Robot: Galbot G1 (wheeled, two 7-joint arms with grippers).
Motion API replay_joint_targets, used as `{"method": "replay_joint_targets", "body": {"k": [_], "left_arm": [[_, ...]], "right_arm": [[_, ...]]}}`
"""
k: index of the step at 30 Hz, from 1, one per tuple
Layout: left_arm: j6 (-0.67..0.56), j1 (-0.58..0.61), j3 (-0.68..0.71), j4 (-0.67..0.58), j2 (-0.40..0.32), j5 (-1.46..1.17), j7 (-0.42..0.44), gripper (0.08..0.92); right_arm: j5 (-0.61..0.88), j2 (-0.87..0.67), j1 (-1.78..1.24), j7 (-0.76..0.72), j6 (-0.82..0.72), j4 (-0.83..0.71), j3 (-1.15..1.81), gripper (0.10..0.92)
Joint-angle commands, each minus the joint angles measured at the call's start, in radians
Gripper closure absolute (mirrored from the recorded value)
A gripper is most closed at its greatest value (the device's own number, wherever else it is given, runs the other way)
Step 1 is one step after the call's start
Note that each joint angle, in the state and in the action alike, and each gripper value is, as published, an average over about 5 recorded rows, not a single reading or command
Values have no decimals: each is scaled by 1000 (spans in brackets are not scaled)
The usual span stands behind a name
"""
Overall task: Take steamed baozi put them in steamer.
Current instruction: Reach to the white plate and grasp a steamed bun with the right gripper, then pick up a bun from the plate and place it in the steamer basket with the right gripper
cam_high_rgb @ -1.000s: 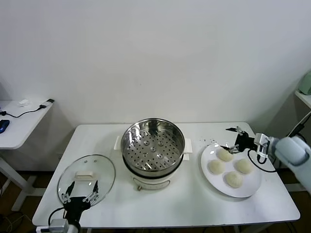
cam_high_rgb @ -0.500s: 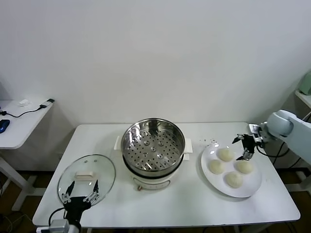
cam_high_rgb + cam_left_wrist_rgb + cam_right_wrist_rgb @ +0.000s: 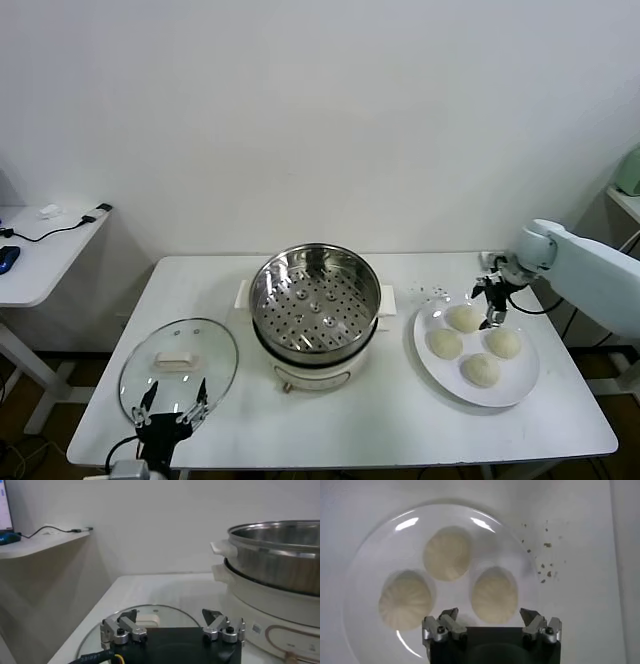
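Above the white plate (image 3: 430, 367) of four steamed baozi (image 3: 463, 318), the right gripper (image 3: 492, 297) hovers with jaws spread, the steamer (image 3: 315, 300) empty alongside.

Cream-white baozi (image 3: 464, 319), white plate (image 3: 520, 381), steel steamer (image 3: 314, 304).

Pale grey right arm (image 3: 590, 275), black two-finger tool (image 3: 491, 623), silver screws, black cable

In the right wrist view only three steamed baozi (image 3: 448, 553) show; the plate (image 3: 365, 570) runs off the picture's edge.
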Motion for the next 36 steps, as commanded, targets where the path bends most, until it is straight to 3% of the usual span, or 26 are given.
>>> {"method": "replay_joint_targets", "body": {"k": [1, 15, 21, 29, 36], "left_arm": [[-6, 5, 4, 0, -5, 5, -1, 177], [-15, 8, 8, 4, -4, 8, -1, 177], [-13, 5, 8, 0, -4, 10, -1, 177], [-13, 8, 8, -9, -4, 15, -1, 177], [-19, 18, 14, -27, 12, 11, -4, 177]], "right_arm": [[-44, 68, -40, -2, -9, -92, 29, 203], [-108, 130, -96, 26, 18, -201, 130, 214], [-91, 124, -99, 17, 24, -179, 149, 326], [-48, 41, 10, -28, 65, -1, 95, 355], [40, 31, 469, -120, 188, 225, -151, 355]]}}
